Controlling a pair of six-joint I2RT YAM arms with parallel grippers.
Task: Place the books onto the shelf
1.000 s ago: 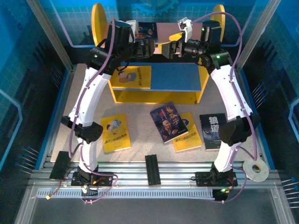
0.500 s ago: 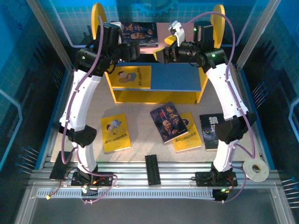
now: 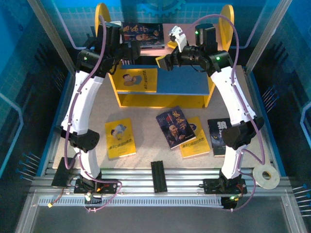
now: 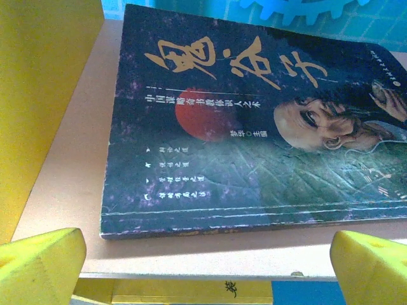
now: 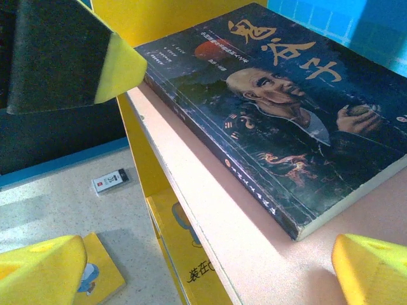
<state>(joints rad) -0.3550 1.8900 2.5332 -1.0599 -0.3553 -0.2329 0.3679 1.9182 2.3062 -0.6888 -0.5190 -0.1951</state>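
The shelf (image 3: 102,22) stands at the back, with a pink upper board (image 4: 82,165) and a blue lower board (image 3: 182,80). A dark portrait book (image 3: 142,35) lies flat on the upper board, touched by no finger. A yellow book (image 3: 137,80) lies on the lower board. On the table lie a yellow book (image 3: 120,138), a dark portrait book (image 3: 175,127) over another yellow one (image 3: 197,145), and a dark wolf book (image 3: 218,136). My left gripper (image 4: 206,273) is open just in front of the upper board. My right gripper (image 5: 203,276) is open at the board's front edge.
A small white-and-black card (image 5: 109,181) lies on the table left of the shelf. A tape roll (image 3: 266,178) sits at the near right by the rails, and a black bracket (image 3: 159,175) at the near middle. Blue walls close in on both sides.
The left gripper has moved left in front of the upper board, the right one moving left and nearer. The left jaws opened fully. The dark book stays lying on the board.
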